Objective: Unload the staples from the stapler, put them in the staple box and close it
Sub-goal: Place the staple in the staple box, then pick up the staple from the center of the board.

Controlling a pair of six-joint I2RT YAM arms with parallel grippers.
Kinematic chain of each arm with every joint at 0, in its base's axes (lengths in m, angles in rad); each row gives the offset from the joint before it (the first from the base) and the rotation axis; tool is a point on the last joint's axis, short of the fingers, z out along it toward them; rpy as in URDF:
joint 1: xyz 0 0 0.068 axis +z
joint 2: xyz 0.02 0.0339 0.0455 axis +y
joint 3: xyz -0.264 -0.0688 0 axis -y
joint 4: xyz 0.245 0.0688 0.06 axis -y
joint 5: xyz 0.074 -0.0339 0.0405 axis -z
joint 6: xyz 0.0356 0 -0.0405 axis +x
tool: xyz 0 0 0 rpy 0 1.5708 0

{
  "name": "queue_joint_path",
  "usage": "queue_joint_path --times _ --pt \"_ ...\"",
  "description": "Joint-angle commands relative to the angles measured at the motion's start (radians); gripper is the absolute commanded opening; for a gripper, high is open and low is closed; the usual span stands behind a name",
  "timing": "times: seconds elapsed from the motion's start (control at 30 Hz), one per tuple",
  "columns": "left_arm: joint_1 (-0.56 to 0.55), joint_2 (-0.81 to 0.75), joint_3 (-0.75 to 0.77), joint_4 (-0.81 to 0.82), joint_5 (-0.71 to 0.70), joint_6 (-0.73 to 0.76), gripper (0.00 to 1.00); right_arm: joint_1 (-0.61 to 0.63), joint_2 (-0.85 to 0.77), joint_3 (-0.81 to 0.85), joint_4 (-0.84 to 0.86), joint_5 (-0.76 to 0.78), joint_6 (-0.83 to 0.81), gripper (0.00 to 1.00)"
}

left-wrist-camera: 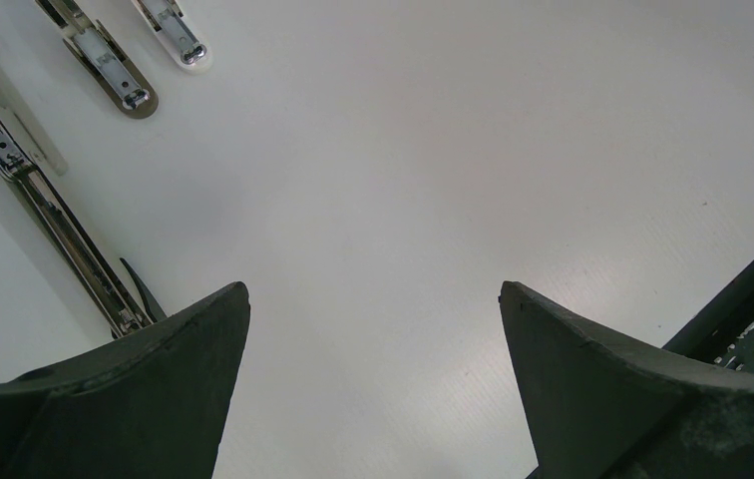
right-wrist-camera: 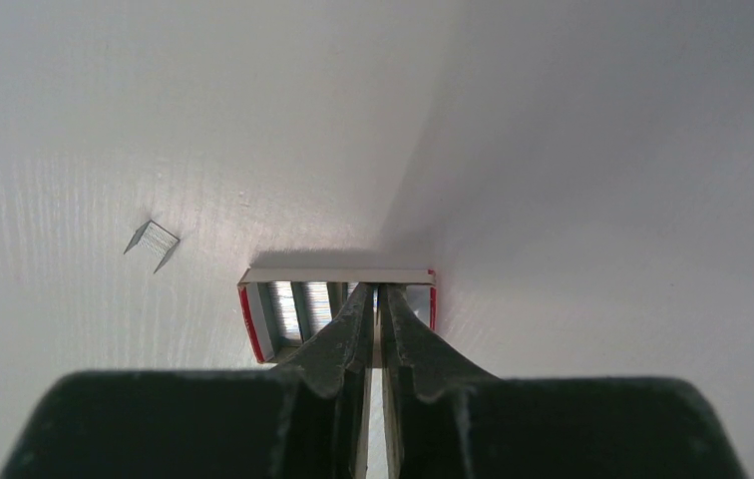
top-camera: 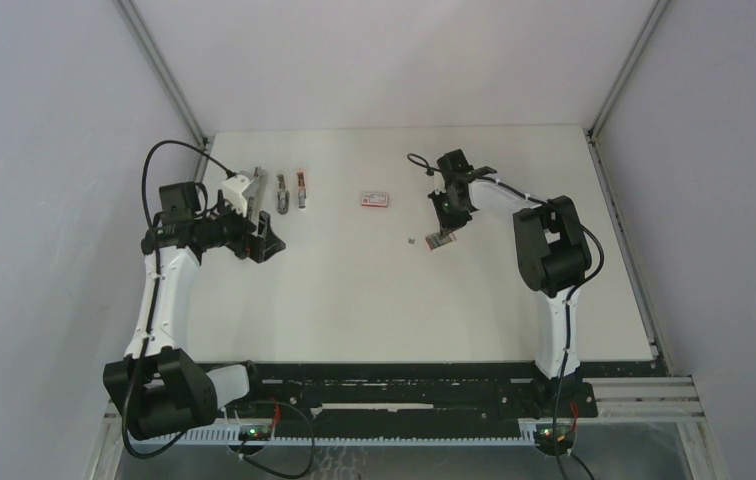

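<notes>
Matt white table point(left-wrist-camera: 433, 150), faintly ribbed, shiny grey metal staples point(right-wrist-camera: 153, 242), glossy chromed stapler rails point(left-wrist-camera: 114, 75), matt dark plastic left gripper fingers point(left-wrist-camera: 154, 389)

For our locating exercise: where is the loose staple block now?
In the top view, the loose staple block lies just left of the right gripper, with the red-and-white box farther back.

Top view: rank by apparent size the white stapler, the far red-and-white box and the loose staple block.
Largest: white stapler.
Middle: far red-and-white box, clearly shorter.
Smallest: loose staple block, barely a speck.
</notes>
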Motion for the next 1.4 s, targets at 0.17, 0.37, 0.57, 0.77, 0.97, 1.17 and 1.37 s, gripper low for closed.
queue_joint_path --times 0.17,0.37,0.57,0.77,0.97,1.17,1.37 --pt "0.010 -0.020 -0.038 0.022 0.022 -0.003 1.00 0.008 -0.022 0.047 0.021 0.022 0.016 0.07" --pt "0.009 -0.019 -0.037 0.023 0.023 -0.004 1.00 0.007 -0.065 0.057 0.011 0.006 0.015 0.09" --pt "0.009 -0.019 -0.037 0.022 0.022 -0.004 1.00 0.008 -0.115 0.061 0.006 -0.014 0.016 0.12" --pt "0.010 -0.018 -0.037 0.023 0.020 -0.006 1.00 0.022 -0.141 0.069 0.000 -0.012 0.006 0.20" --pt "0.009 -0.019 -0.035 0.023 0.011 -0.006 1.00 0.082 -0.143 0.065 -0.004 -0.018 0.000 0.31" --pt "0.009 -0.026 -0.034 0.023 0.005 -0.003 1.00 0.137 -0.114 0.059 -0.006 -0.010 -0.008 0.35" --pt "0.009 -0.030 -0.035 0.023 0.003 -0.005 1.00 0.161 -0.072 0.071 -0.010 0.001 -0.012 0.36"
